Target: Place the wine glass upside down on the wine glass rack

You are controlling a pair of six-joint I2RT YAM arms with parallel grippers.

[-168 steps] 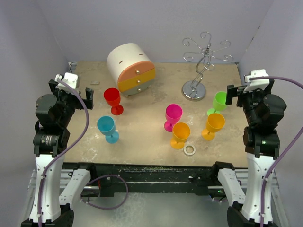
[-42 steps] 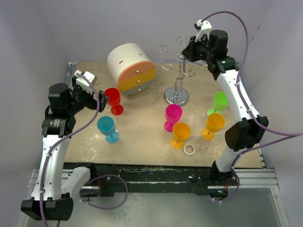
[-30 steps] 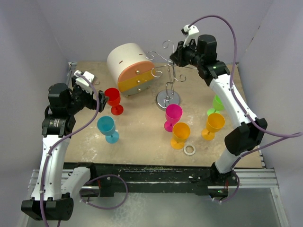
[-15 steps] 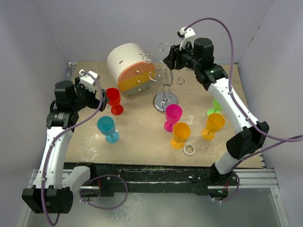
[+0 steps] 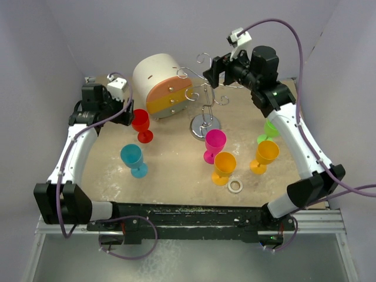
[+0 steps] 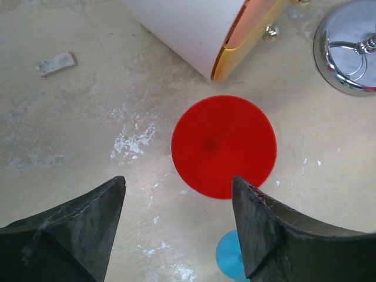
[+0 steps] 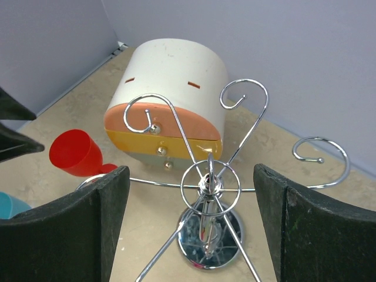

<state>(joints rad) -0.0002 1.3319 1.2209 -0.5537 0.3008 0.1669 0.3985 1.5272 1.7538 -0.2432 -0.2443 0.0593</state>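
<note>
L gripper [image 6: 177,194] is held spread wide, nothing gripped. Red wine glass [image 6: 223,147] is seen upright, mouth up, just ahead of the L fingertips [image 6: 111,194] and lined up w/ the gap between them, toward the right-hand finger; no contact is seen. A blue glass [image 5: 131,157] stands on the table [image 5: 176,170] behind the L fingers, toward the arm bases; only a bit of it shows in L wrist view. Drawer box [image 5: 161,82], white w/ orange front, lies beyond the red glass, further out from the L fingertips. Rack [image 7: 210,182] stands upright on its round base, between both grippers in top view. In R wrist view its top hub is centred between the R fingers [image 7: 111,223], curled arms spread out ahead of them. R gripper [image 7: 188,176] is held released, fingers wide apart, no wire clamped; no contact w/ rack is seen. A pink glass [image 5: 215,141], two orange glasses [image 5: 224,163] and a green glass [image 5: 273,124] stand below and behind the R fingers, well apart from them. A small ring [image 5: 235,186] lies near the front orange glass.
</note>
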